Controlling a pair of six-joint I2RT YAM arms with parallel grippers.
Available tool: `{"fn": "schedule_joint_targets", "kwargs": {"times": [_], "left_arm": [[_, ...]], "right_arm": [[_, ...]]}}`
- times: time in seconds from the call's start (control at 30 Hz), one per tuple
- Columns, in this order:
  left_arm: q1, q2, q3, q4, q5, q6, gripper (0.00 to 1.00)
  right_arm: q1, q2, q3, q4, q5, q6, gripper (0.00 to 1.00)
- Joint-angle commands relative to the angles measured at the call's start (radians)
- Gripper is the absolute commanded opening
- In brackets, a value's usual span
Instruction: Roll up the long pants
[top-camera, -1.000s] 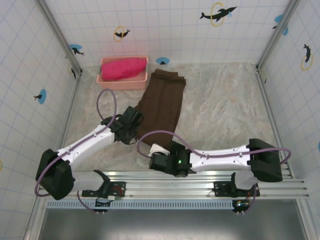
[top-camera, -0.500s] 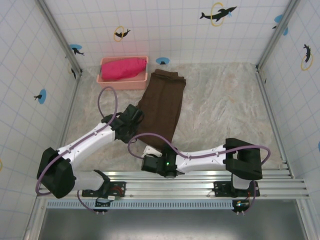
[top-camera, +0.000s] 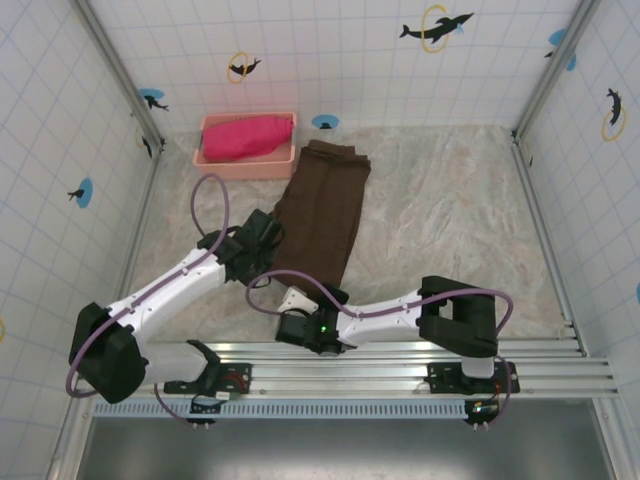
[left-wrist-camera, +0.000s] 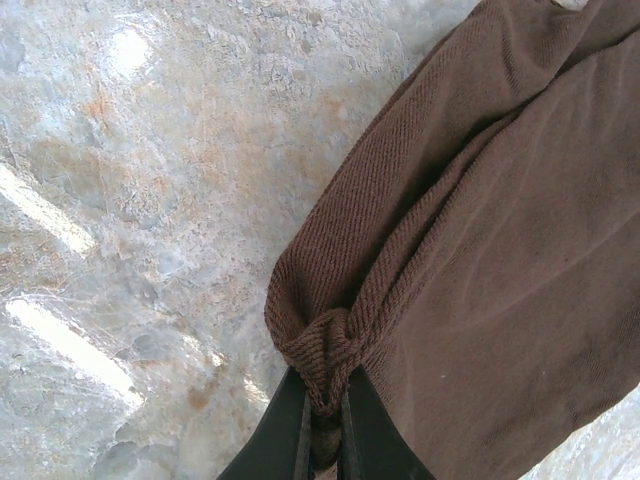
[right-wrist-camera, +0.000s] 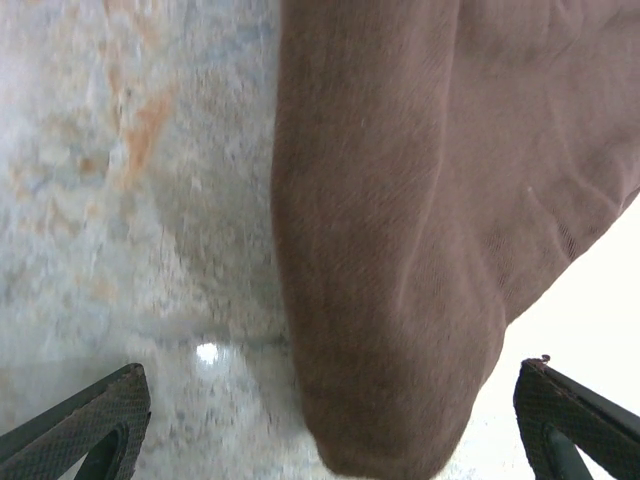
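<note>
Lying flat on the marble table (top-camera: 450, 220), the long pants (top-camera: 325, 205) stretch away from the pink bin (top-camera: 240, 168), one end just beside its corner. The left gripper (left-wrist-camera: 322, 425) clamps a bunched edge on the bin's side — the right gripper (right-wrist-camera: 330, 420), jaws spread wide, hovers over the end farthest from the bin.

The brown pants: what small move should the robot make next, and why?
Probably close the right gripper on the near end of the pants. Its fingers stand wide open with that end lying between them, while the left gripper is pinched shut on the pants' left edge. With two grips, rolling could likely begin.
</note>
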Motion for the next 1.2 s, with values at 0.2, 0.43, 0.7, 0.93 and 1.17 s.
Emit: {"fn": "schedule_joint_targets", "kwargs": {"times": [0.2,0.43,0.7,0.93,1.17], "left_arm": [[0.01,-0.015,0.0,-0.072,-0.01,0.019,0.0],[0.011,-0.023,-0.008,-0.078,-0.021,0.003,0.0],[0.013,-0.02,-0.01,-0.08,-0.024,-0.003,0.0],[0.013,-0.009,0.004,-0.093,-0.031,0.001,0.0],[0.013,-0.024,0.009,-0.119,-0.047,-0.003,0.0]], "right_arm": [[-0.035,0.193,0.03,-0.04,0.007,0.022,0.98],[-0.04,0.184,-0.009,-0.093,0.096,0.075,0.97],[-0.028,0.172,-0.095,-0.085,0.093,0.109,0.76],[0.009,0.187,-0.055,-0.099,0.104,0.101,0.0],[0.041,0.144,-0.039,-0.106,0.081,0.042,0.0]]}}
